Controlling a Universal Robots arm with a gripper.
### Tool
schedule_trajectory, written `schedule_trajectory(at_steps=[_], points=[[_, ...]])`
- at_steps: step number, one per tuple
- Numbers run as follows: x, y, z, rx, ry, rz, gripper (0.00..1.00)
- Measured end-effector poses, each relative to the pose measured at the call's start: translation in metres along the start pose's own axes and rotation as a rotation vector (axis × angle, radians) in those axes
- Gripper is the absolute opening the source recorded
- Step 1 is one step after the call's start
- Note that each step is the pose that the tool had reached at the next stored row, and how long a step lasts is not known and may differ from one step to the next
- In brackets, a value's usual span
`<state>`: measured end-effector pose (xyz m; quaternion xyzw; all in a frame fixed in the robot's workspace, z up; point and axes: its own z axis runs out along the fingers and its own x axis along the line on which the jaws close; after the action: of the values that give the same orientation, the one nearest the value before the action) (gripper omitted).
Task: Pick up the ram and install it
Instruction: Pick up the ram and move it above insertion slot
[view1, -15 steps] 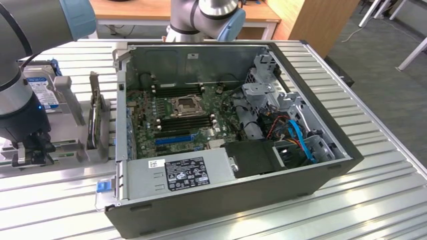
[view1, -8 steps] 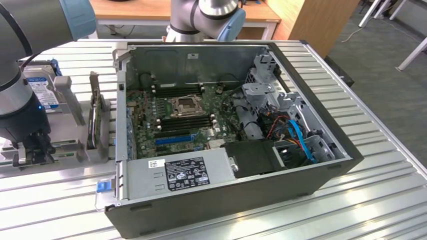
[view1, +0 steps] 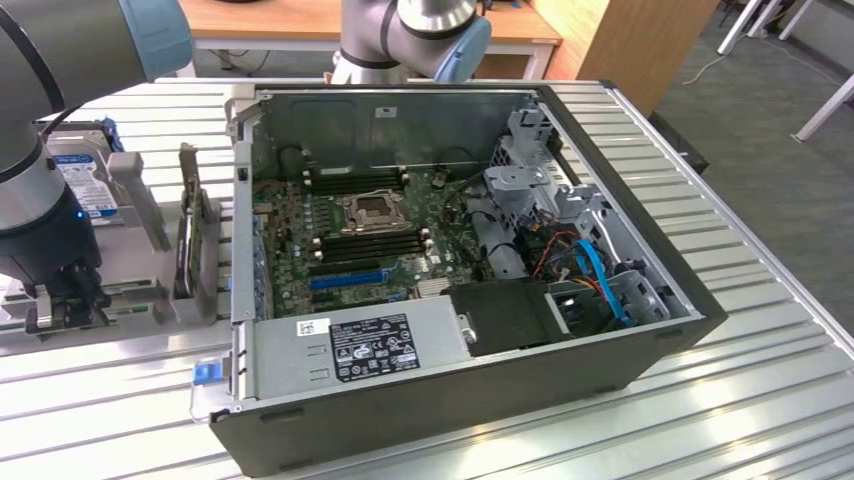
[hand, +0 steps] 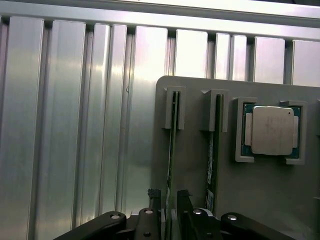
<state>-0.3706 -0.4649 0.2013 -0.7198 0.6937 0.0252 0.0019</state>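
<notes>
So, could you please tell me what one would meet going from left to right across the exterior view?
gripper → upright expansion card → CPU socket → metal drive cage → blue cable

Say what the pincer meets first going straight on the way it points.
The ram, standing on edge in the grey holder; the pincer is lined up on it. Depth is unclear, so they may be touching.

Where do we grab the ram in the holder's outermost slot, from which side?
Best bet: take the ram mid-length along its free top edge, squeezing across its two flat faces, coming straight down from above. It stands on edge in the gray holder, whose bracket caps one end, so only that edge is exposed.
</notes>
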Motion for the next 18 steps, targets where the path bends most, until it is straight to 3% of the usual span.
schedule_trajectory(at_steps=[2,3,10,12,13,18], points=[[0.0000,0.0000,0.0000,0.0000,0.0000,0.000,0.27],[0.0000,0.0000,0.0000,0.0000,0.0000,0.000,0.20],[0.0000,0.0000,0.0000,0.0000,0.0000,0.000,0.20],[0.0000,0.0000,0.0000,0.0000,-0.0001,0.000,0.19],[0.0000,0.0000,0.0000,0.0000,-0.0001,0.000,0.12],[0.0000,0.0000,0.0000,0.0000,0.0000,0.000,0.12]])
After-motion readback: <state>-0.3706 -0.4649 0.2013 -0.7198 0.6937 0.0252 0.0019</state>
